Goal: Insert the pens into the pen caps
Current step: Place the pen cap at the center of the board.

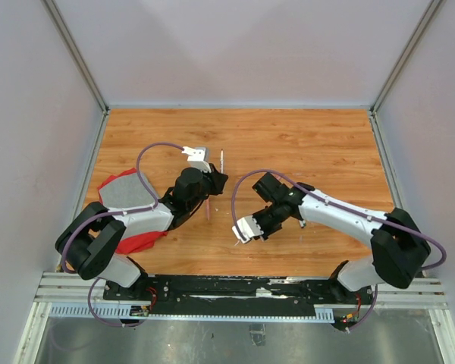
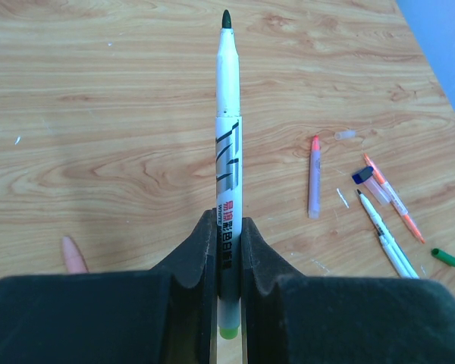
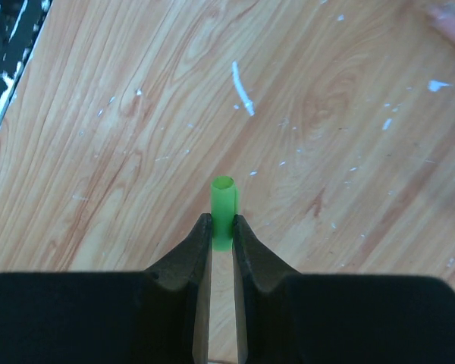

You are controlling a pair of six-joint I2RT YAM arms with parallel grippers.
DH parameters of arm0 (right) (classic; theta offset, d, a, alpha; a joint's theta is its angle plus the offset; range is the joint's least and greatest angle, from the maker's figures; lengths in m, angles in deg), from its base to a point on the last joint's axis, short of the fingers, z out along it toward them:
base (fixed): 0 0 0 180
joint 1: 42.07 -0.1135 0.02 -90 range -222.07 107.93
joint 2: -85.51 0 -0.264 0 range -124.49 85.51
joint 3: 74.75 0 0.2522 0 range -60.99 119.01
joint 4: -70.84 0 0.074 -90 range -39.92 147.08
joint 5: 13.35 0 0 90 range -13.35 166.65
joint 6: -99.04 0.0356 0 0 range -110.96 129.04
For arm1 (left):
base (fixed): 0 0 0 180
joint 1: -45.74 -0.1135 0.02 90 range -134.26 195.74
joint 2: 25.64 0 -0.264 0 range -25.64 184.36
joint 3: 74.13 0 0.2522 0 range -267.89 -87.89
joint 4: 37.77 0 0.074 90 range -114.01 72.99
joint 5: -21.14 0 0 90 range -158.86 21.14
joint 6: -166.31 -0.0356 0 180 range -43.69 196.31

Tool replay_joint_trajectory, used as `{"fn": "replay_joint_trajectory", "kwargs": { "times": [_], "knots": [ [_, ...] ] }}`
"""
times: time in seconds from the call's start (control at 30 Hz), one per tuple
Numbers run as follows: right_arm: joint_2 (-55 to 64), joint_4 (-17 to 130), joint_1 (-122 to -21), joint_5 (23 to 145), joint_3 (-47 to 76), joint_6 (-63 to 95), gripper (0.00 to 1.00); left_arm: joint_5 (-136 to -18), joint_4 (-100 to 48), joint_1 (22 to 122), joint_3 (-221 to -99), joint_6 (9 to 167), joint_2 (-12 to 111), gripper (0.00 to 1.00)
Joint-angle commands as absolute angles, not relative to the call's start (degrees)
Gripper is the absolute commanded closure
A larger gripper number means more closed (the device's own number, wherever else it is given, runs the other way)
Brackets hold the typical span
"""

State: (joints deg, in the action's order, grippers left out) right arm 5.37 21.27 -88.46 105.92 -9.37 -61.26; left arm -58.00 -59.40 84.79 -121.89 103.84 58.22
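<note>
Green plastic shows in both grips. The right claw point(image 3: 222, 227) is pinched tight on a short green cap point(image 3: 223, 201), open end pointing outward, above the bench point(image 3: 326, 114). The left claw point(image 2: 227, 227) clamps a white pen point(image 2: 228, 144), its dark tip bared, over the bench's middle. Beyond it lie loose pens point(image 2: 314, 178) and a dark-green cap point(image 2: 445, 258).

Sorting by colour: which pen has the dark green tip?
The white pen held in the left gripper: its bare tip is dark green, and it alone is gripped; the other pens lie loose on the table.
</note>
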Motion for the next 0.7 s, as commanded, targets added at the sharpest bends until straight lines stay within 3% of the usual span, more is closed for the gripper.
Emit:
{"fn": "replay_joint_trajectory", "kwargs": {
  "times": [0.0, 0.4, 0.67],
  "knots": [
    [0.7, 12.1, -90.5, 100.5, -5.3, -68.8, 0.94, -57.7, -60.7, 84.2, -121.3, 104.2, 57.2, 0.99],
    [-8.3, 10.7, -91.5, 95.7, -2.2, -69.0, 0.93, -57.8, -61.0, 84.0, -121.1, 103.8, 57.0, 1.00],
    [-9.7, 11.2, -91.6, 96.3, -2.1, -67.8, 0.74, -58.2, -61.1, 83.9, -121.0, 103.8, 56.9, 1.00]
  ]
}}
